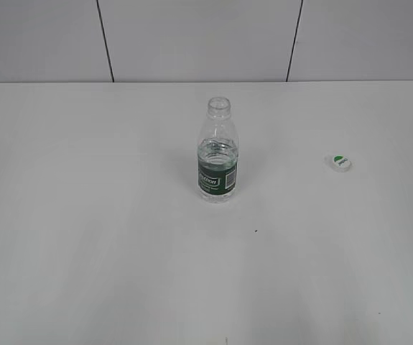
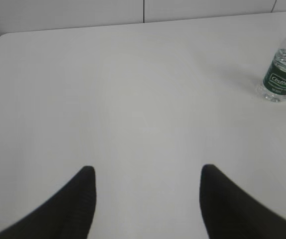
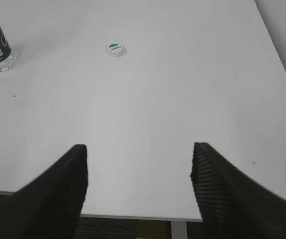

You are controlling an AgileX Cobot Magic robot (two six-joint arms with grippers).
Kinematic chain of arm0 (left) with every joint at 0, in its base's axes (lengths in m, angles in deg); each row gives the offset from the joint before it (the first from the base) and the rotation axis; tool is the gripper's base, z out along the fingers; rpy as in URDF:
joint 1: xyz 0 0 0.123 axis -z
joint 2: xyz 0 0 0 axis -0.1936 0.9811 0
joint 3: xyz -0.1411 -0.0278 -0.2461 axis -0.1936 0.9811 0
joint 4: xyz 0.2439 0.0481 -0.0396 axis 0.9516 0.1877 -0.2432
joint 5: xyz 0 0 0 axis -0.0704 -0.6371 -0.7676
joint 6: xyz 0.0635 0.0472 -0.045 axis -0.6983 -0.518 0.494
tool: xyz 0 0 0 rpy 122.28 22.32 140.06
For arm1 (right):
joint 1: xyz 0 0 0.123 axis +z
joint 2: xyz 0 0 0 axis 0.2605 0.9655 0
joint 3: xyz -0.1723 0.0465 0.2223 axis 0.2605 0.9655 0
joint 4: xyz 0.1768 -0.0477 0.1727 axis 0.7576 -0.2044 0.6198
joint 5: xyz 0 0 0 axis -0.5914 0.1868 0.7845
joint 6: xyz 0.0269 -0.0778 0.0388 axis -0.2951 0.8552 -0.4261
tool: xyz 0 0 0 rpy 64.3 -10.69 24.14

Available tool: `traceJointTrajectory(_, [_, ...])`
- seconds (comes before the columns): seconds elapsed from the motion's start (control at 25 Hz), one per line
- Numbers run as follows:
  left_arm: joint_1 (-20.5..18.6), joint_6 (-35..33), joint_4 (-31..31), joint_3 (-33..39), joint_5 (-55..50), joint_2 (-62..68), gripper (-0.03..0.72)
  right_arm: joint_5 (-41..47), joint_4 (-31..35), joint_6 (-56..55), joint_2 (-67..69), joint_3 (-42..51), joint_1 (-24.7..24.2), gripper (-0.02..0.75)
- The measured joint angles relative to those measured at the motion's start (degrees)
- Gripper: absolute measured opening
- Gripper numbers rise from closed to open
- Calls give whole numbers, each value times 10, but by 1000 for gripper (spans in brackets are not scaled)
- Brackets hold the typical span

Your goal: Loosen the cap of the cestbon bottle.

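both jaws stand empty, the left gripper [image 2: 147,184] and right gripper [image 3: 139,164] hanging over the table [image 1: 84,251]. beyond them the bottle [image 1: 217,154] stands upright mid-table, its neck uncapped. the cap [image 1: 340,162] lies on the table well right of the bottle.

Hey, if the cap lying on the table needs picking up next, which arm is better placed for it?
Right, probably. The cap lies on the table right of the bottle, ahead of the open right end effector. The left end effector sees only the bottle, far to its right.
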Motion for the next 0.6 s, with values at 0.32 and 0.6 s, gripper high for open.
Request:
traceJointTrajectory(0.32, [0,1,0,0,0,0,409,0,0,0,0,0,0,501])
traceJointTrajectory(0.6, [0,1,0,0,0,0,407,0,0,0,0,0,0,500])
